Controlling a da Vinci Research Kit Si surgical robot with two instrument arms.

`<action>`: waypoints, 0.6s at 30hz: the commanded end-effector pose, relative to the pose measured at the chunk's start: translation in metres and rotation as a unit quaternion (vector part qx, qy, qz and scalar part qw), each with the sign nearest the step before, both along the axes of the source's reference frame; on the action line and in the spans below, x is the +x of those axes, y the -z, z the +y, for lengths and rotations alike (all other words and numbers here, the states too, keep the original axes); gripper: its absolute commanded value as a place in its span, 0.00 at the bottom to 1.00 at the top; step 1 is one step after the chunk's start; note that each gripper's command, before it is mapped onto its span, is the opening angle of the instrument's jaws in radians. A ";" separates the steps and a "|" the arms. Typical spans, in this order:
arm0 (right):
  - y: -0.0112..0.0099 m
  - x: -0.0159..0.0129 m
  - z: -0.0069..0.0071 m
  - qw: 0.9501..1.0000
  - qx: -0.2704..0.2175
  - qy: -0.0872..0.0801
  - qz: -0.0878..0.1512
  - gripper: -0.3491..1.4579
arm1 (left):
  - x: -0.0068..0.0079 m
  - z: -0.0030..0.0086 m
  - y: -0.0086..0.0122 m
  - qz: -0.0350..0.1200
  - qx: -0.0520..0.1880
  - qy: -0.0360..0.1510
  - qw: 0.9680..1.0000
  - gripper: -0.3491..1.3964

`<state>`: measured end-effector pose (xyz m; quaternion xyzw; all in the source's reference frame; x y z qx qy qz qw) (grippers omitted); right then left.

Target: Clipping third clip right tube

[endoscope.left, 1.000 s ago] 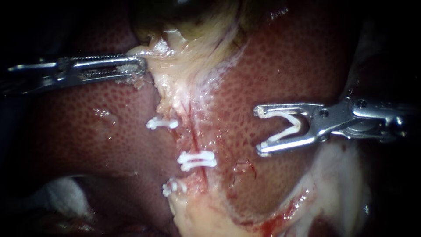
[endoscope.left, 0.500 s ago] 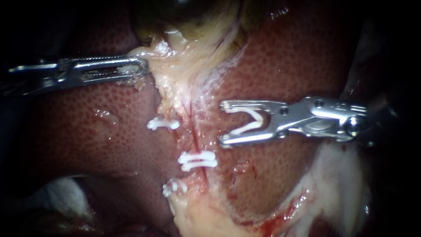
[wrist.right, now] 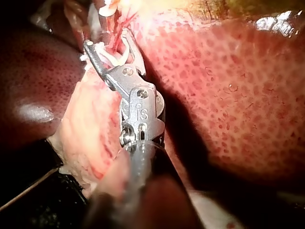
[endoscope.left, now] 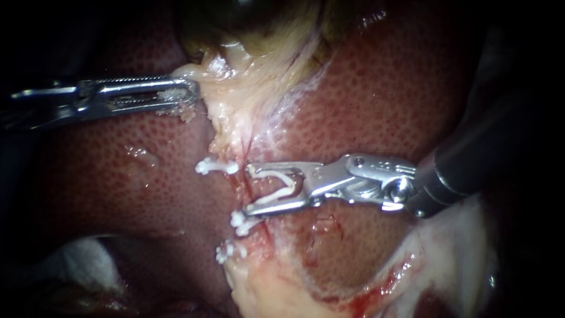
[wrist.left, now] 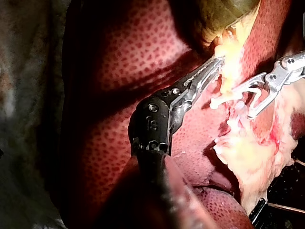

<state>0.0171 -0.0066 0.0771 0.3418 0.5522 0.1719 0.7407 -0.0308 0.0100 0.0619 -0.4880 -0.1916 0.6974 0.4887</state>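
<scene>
The right tube (endoscope.left: 268, 231) runs as a red line down the pale strip between the liver lobes. White clips show along the strip: an upper one (endoscope.left: 216, 167), a middle pair (endoscope.left: 243, 222) and a lower cluster (endoscope.left: 229, 251). My right instrument (endoscope.left: 248, 189) holds an open white clip (endoscope.left: 281, 185) in wide jaws that straddle the tube between the upper and middle clips. Its lower jaw covers part of the middle pair. My left instrument (endoscope.left: 183, 89) is shut on pale tissue below the gallbladder (endoscope.left: 253, 23). The right wrist view shows the loaded jaws (wrist.right: 107, 40) around red tissue.
Mottled red liver (endoscope.left: 376, 88) lies on both sides of the strip. Pale fatty tissue with some blood (endoscope.left: 276, 294) sits at the lower middle, and white gauze (endoscope.left: 82, 259) at the lower left. The left wrist view shows both instruments (wrist.left: 214, 64) (wrist.left: 233, 107) close together.
My right instrument has moved left across the liver, carrying its open clip onto the tube and over part of the middle pair. My left instrument has kept its hold and place.
</scene>
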 end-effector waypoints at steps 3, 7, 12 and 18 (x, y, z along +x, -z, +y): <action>0.0001 0.0000 0.0000 1.000 0.008 0.003 0.000 0.47 | 0.0000 0.0000 -0.0001 0.000 0.000 0.000 1.000 0.00; 0.0000 0.0000 0.0001 1.000 0.011 0.009 0.004 0.47 | -0.0001 0.0000 -0.0001 0.000 0.000 0.000 1.000 0.00; -0.0001 -0.0005 0.0006 1.000 0.011 0.006 0.002 0.47 | -0.0001 0.0000 0.0000 0.001 0.000 0.002 1.000 0.00; 0.0001 -0.0022 0.0025 1.000 0.010 -0.010 -0.007 0.47 | -0.0001 -0.0001 0.0001 0.002 0.000 0.002 1.000 0.00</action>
